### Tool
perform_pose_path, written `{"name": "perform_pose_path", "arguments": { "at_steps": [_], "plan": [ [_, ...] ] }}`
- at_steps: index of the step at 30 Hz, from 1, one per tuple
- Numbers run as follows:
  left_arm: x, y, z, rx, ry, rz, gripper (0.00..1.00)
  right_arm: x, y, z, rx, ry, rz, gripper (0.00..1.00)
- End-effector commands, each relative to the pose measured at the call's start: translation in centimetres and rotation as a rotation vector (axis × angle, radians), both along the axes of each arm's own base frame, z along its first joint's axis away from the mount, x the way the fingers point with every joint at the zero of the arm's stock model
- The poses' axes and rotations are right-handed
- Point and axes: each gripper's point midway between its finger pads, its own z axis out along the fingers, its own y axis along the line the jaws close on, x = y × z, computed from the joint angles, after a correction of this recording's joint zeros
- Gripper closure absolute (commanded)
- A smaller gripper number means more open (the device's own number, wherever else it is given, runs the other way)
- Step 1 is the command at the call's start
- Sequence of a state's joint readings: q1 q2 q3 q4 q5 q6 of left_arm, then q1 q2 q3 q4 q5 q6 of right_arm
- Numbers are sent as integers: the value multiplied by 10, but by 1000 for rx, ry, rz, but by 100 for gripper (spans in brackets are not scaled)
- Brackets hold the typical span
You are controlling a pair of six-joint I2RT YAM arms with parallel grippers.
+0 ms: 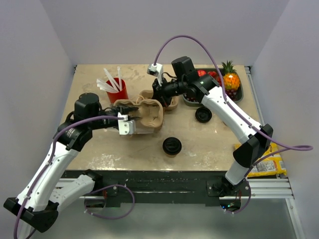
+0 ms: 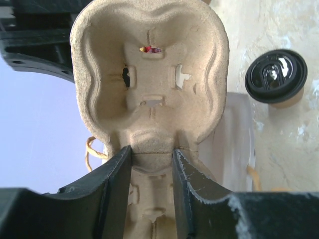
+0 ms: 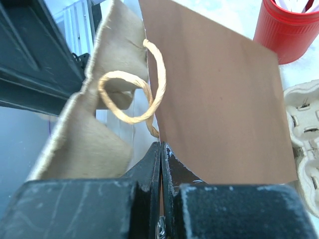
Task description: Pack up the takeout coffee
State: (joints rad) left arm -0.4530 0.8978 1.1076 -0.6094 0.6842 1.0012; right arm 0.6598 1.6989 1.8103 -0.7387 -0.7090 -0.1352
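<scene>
1. The takeout coffee point(image 1: 172, 146) stood upright and lidded at the near middle of the table point(image 1: 214, 144), with nothing touching it.
2. It lay to the near right of the left gripper point(image 1: 130, 115), which pinched the pulp carrier point(image 1: 149, 117) by its centre rib.
3. The right gripper point(image 1: 160, 94) sat farther back, fingers pressed together on the paper bag point(image 3: 219, 99).
4. Both looked about equally close, and both were full.

Tan carrier point(image 2: 149, 79), brown bag point(image 3: 219, 99), black-lidded coffee point(image 2: 276, 74)
</scene>
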Motion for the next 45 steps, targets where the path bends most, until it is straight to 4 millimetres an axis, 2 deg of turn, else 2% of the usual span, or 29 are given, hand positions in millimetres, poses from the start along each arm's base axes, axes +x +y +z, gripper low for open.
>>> {"name": "perform_pose_path", "arguments": {
  "at_steps": [1, 6, 14, 19, 20, 21, 23, 30, 35, 39, 45],
  "plan": [
    [-10, -6, 33, -101, -34, -27, 100, -4, 1, 18, 39, -15, 35, 100],
    [-13, -7, 11, -72, 65, -30, 100, -6, 0, 19, 30, -15, 47, 100],
    [-20, -14, 7, -116, 90, -77, 100, -10, -3, 19, 16, -7, 62, 100],
    [-27, -13, -7, -123, 82, -88, 100, -18, -6, 21, 6, -6, 112, 100],
    [-29, -12, 2, -151, 31, -92, 100, -20, -6, 21, 2, -1, 123, 100],
    [-29, -13, -7, -157, 41, -91, 100, -21, -6, 24, 6, -5, 137, 100],
    [-29, -14, -5, -187, 26, -88, 100, -26, -9, 20, -14, 10, 159, 100],
    [-34, -19, -20, -202, 137, -104, 100, -28, -13, 11, -55, 3, 184, 100],
    [-35, -15, -31, -232, 207, -60, 100, -31, -21, -7, -115, 2, 221, 100],
    [-32, -6, -43, -226, 247, 5, 100, -36, -23, -11, -136, 35, 252, 100],
    [-34, 3, -41, -234, 231, 41, 100, -32, -23, -19, -155, 23, 267, 100]
  ]
}}
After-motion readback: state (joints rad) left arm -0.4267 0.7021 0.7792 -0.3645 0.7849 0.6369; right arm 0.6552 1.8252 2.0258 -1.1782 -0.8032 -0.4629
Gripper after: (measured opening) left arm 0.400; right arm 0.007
